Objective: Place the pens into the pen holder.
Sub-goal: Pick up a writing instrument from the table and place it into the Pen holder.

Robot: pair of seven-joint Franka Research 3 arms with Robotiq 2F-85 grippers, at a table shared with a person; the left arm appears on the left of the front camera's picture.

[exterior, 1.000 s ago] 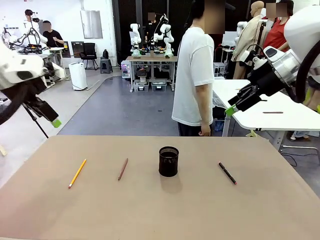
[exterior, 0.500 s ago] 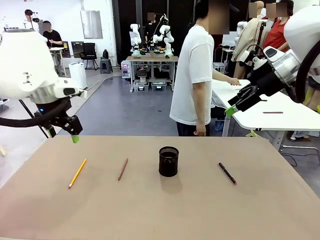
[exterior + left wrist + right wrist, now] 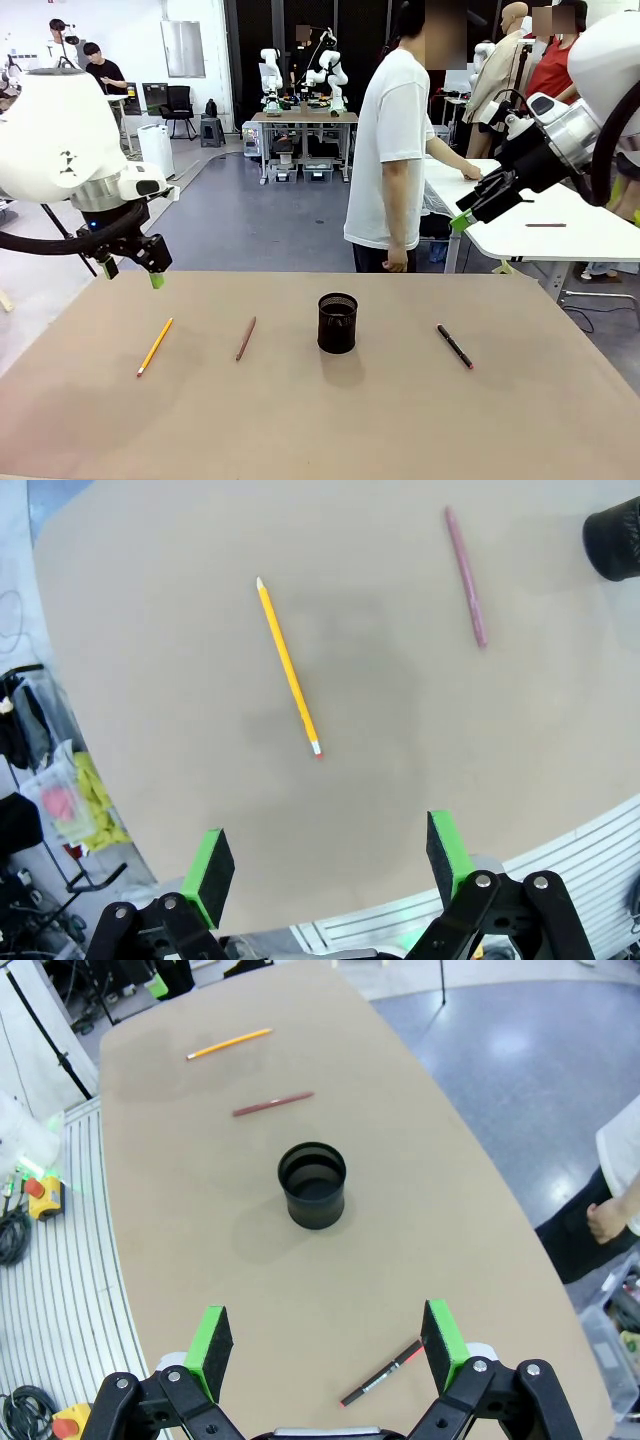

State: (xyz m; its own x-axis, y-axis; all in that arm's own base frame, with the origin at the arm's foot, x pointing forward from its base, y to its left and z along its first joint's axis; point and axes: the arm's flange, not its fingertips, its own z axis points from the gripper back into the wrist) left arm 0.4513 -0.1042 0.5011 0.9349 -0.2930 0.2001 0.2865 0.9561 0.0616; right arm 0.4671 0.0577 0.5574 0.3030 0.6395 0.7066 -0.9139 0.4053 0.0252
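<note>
We start with the tan tabletop (image 3: 320,420), where everything sits in one row across the middle. The pen holder (image 3: 337,322) stands upright near the centre: a small round black mesh cup with a solid rim. From the right wrist view we look down into its open mouth and see a dark inside. All three pens lie flat outside it, and none touches it. The yellow pen (image 3: 155,346) lies farthest left, slanted, and the reddish-brown pen (image 3: 246,338) lies between it and the cup. The black pen (image 3: 454,345), red at one end, lies well to the cup's right.

The left hand (image 3: 132,272) hovers above the tabletop's left part, its fingers apart and holding nothing. The right hand (image 3: 470,212) hangs high at the right, its fingers apart too, with nothing between them. Behind the far edge a person (image 3: 392,150) in a white shirt stands turned toward a white table (image 3: 560,235).
</note>
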